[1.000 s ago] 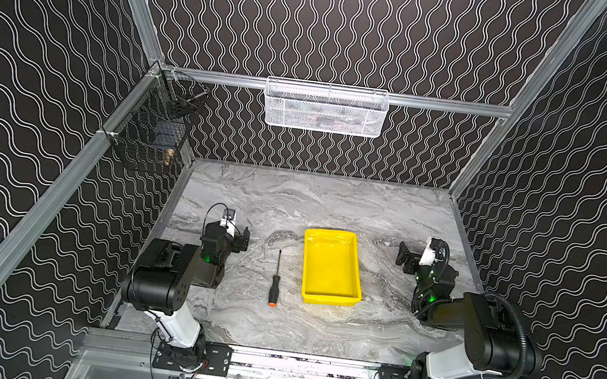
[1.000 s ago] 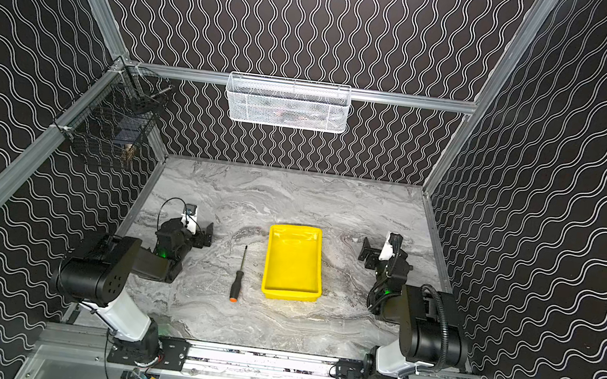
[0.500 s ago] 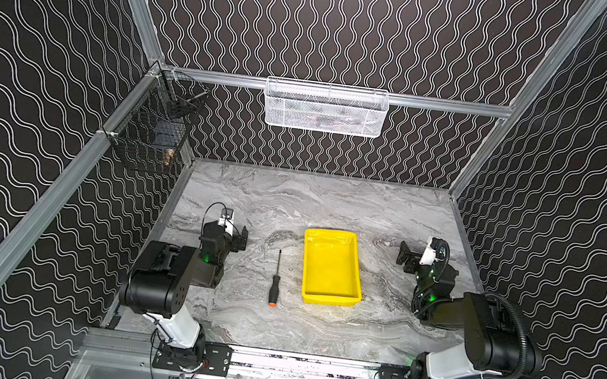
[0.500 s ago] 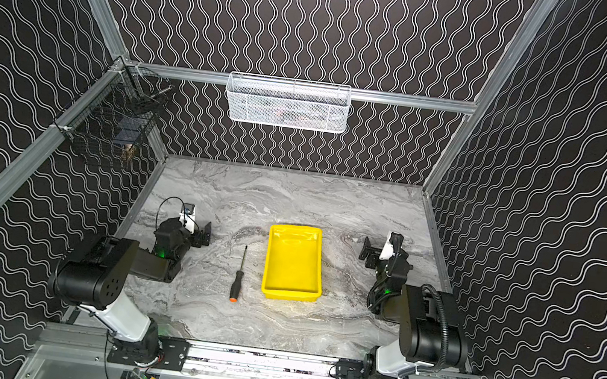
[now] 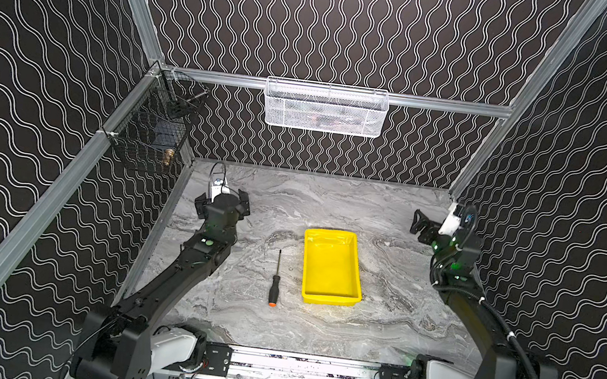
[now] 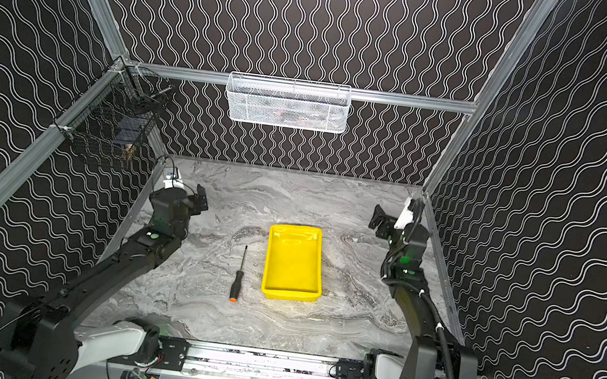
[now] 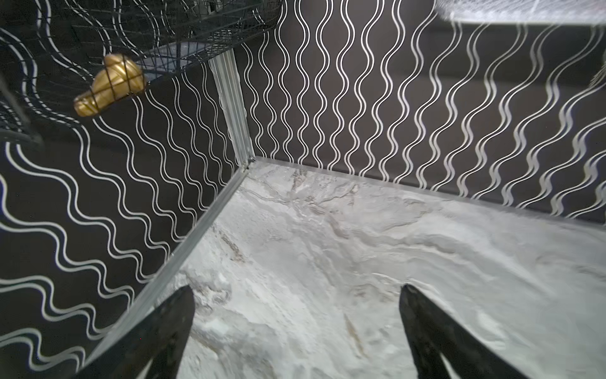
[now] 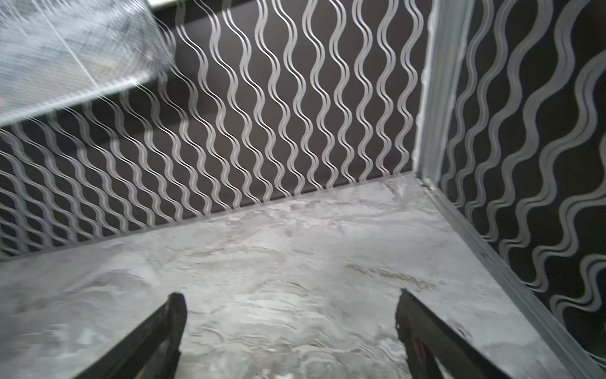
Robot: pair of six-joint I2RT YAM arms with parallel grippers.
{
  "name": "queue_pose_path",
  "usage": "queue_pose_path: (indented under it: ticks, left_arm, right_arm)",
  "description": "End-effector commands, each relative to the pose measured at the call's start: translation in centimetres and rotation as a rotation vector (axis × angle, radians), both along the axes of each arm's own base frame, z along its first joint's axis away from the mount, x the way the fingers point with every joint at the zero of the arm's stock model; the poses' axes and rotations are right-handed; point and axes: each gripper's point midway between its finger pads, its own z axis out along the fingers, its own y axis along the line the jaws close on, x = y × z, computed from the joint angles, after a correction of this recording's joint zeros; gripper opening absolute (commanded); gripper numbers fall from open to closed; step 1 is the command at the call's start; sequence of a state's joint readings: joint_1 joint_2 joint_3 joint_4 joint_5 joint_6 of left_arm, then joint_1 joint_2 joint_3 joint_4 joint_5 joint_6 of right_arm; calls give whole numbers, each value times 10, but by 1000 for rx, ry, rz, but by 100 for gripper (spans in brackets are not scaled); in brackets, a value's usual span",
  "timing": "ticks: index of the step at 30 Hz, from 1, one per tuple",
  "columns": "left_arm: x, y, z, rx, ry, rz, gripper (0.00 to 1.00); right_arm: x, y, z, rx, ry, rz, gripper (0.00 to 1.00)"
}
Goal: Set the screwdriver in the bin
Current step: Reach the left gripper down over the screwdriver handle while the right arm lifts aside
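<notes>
My left hand [image 7: 295, 292] and right hand [image 8: 290, 297] both hang spread wide and empty, cut off at the frame edge. The screwdriver [image 5: 275, 283] lies on the surface [image 5: 292, 205] just beside the bin [image 5: 331, 268], not touching it. I can't make out what the white mesh basket [image 5: 325, 108] holds.

Black walls [image 5: 314, 22] with white wavy lines, aluminium rails [image 5: 442, 104] — grey marbled floor [image 5: 332, 202].

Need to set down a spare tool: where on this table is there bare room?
Bare: the wide strip of table between the back wall and the bin; the front strip between the screwdriver, bin and base rail; the patch between bin and right arm. Tight: the gap between screwdriver and bin, and the left edge under the left arm.
</notes>
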State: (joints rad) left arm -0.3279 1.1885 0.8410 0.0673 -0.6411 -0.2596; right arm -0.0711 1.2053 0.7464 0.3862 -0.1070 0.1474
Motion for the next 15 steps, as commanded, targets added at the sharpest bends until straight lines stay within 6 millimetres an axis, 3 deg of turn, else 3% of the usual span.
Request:
queue_pose_path:
  ticks: [1, 5, 9, 12, 15]
  left_arm:
    - [-31, -1, -42, 8, 284, 85, 99]
    - [-55, -37, -71, -75, 513, -19, 99]
    - [-94, -88, -106, -233, 680, -186, 99]
    - [-122, -106, -119, -265, 750, -213, 97]
    - [-138, -124, -130, -280, 809, -253, 94]
  right_arm:
    - [-8, 18, -7, 48, 156, 88, 99]
    - [-13, 23, -1, 53, 212, 110, 100]
    - [-22, 22, -15, 32, 256, 106, 100]
    - [-25, 25, -27, 35, 278, 125, 100]
    - [-25, 27, -36, 36, 310, 134, 100]
